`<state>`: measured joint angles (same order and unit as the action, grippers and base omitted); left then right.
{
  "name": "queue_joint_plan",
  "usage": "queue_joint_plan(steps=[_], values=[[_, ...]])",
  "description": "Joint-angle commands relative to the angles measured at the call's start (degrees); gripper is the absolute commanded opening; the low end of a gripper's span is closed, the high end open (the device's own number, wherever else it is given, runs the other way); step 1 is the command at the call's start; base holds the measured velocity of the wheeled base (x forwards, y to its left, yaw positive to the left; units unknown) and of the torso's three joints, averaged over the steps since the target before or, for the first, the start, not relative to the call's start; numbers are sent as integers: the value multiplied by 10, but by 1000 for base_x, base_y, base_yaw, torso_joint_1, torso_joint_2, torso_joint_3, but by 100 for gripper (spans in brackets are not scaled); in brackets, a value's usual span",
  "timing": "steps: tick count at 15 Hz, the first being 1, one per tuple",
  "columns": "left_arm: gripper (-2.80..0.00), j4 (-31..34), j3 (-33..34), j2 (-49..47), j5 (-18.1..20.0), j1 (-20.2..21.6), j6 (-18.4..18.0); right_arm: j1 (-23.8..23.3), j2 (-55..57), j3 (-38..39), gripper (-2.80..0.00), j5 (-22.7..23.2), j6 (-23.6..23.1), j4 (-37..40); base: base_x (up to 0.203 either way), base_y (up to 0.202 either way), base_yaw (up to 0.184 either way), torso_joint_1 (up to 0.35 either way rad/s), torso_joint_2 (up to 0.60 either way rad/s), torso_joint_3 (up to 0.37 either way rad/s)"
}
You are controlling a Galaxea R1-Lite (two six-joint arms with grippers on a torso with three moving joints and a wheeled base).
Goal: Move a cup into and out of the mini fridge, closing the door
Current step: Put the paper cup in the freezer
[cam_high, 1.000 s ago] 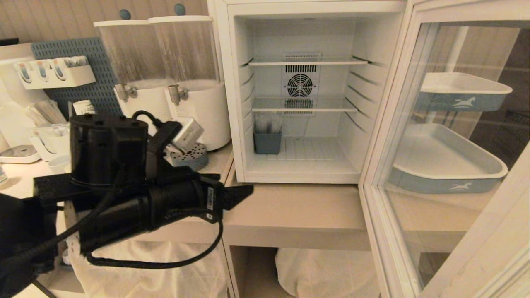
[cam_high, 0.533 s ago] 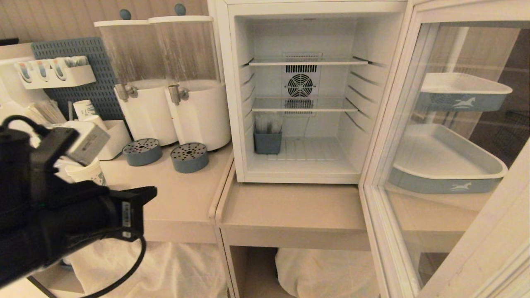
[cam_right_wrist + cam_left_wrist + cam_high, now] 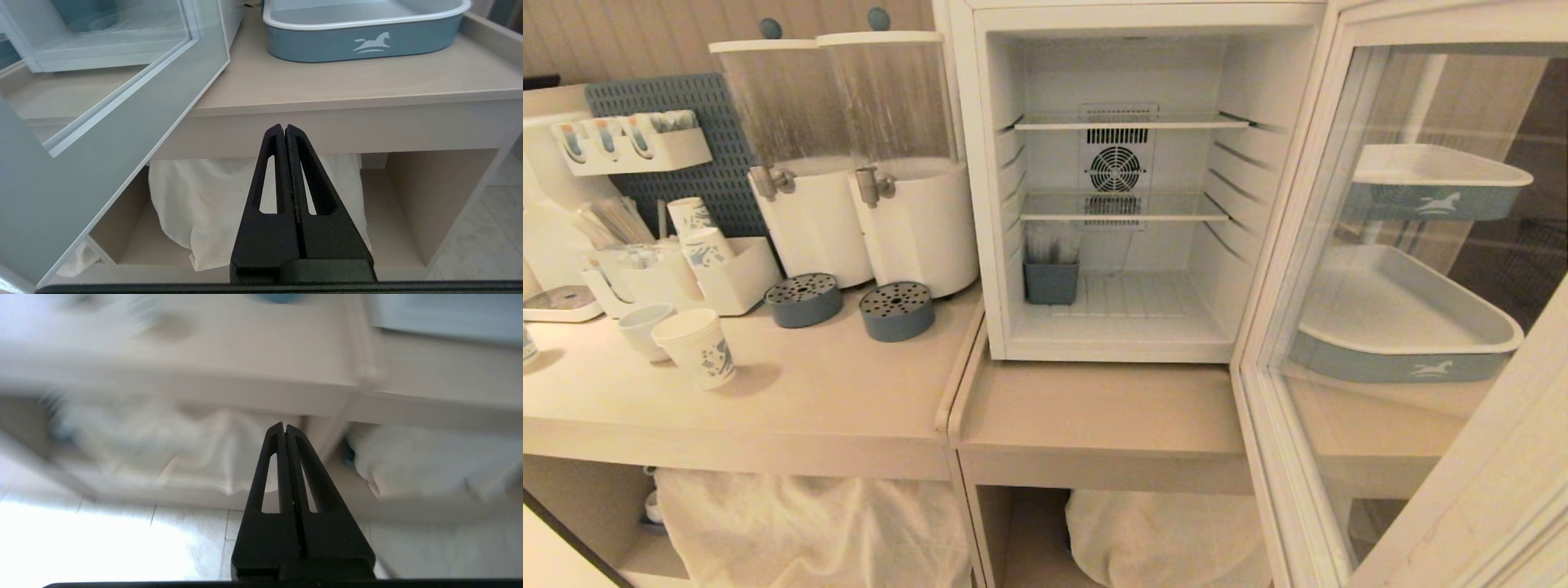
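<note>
The cup point(image 3: 696, 347), white paper with blue print, stands upright on the left counter with nothing holding it. The white mini fridge point(image 3: 968, 204) stands open, and its glass door point(image 3: 1286, 310) is swung wide toward me on the right. The door point(image 3: 122, 122) also fills one side of the right wrist view. My left gripper point(image 3: 284, 426) is shut and empty, low in front of the counter, facing the white cloth beneath it. My right gripper point(image 3: 284, 127) is shut and empty too, parked below the counter edge. Neither arm shows in the head view.
A white mug point(image 3: 644, 327) stands just behind the cup. Two drink dispensers point(image 3: 898, 163) with round drip trays point(image 3: 897, 310) stand left of the fridge. A small blue-grey holder point(image 3: 1050, 282) sits on the fridge floor. Blue-and-white trays point(image 3: 1405, 318) show through the door glass.
My left arm has drawn back to the left and dropped out of the head view, uncovering the cup, which stays standing on the counter. The fridge and its door have not moved.
</note>
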<state>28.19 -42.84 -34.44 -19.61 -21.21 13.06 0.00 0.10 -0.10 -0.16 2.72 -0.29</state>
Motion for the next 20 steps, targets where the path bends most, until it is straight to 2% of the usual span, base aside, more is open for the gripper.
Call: queue_joint_plan(steps=[1,2,3,4,5,7,8,9,10,11,14,16,17,18,20], values=[[-280,62,-8,131,43,114,4,0,1,1,-280,0,0,0,0,0,0,0,0,0],[-280,112,-22,172,77,178,11,0,1,1,-280,0,1,0,0,0,0,0,0,0],[-280,157,-33,210,113,217,13,0,1,1,-280,0,1,0,0,0,0,0,0,0],[-280,194,-38,262,146,231,3,0,1,0,-280,0,1,0,0,0,0,0,0,0],[-280,230,-44,311,169,227,3,0,1,0,-280,1,1,0,0,0,0,0,0,0],[-280,265,-51,348,173,215,37,0,1,0,-280,0,1,0,0,0,0,0,0,0],[-280,263,-50,347,137,212,47,0,1,1,-280,0,1,0,0,0,0,0,0,0],[-280,240,-39,346,118,212,48,0,1,0,-280,1,0,0,0,0,0,0,0,0],[-280,194,-9,346,118,211,44,0,1,0,-280,0,0,0,0,0,0,0,0,0],[-280,109,49,346,118,211,29,0,1,0,-280,1,0,0,0,0,0,0,0,0],[-280,-158,316,346,129,211,-33,0,1,0,-280,0,1,-1,0,0,0,0,0,0],[-280,-319,427,347,172,211,-76,0,1,1,-280,0,1,0,0,0,0,0,0,0],[-280,-354,449,347,194,210,-85,0,1,0,-280,0,1,0,0,0,0,0,0,0],[-280,-352,451,347,213,210,-89,0,1,1,-280,0,1,0,0,0,0,0,0,0],[-280,-352,451,347,214,210,-85,0,1,0,-280,0,1,0,0,0,0,0,0,0]])
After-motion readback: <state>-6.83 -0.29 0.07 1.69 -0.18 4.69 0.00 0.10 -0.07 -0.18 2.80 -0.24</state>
